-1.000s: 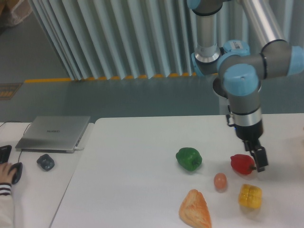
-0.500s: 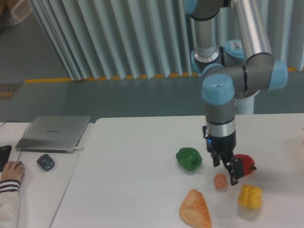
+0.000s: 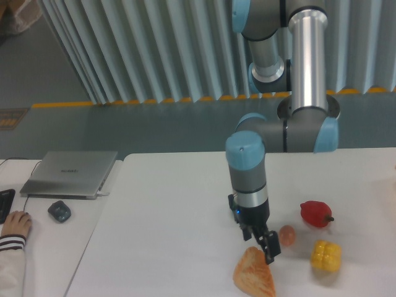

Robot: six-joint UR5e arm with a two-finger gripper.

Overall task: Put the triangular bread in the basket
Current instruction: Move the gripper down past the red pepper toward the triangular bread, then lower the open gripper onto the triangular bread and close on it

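The triangular bread [image 3: 253,275] is a golden-orange wedge lying on the white table [image 3: 167,235] near its front edge. My gripper [image 3: 262,246] points down high above the bread's upper right end. Its jaws look open and nothing is held between them. No basket shows in this view.
A small tan egg [image 3: 286,235] lies just right of the gripper. A red pepper [image 3: 315,212] and a yellow pepper [image 3: 325,255] lie further right. The arm hides the green pepper. On the left desk are a laptop [image 3: 69,173], a mouse [image 3: 59,211] and a person's hand [image 3: 12,224].
The arm has swung left from beside the red pepper, past the egg, to high above the bread. It now covers the green pepper. The bread has not moved.
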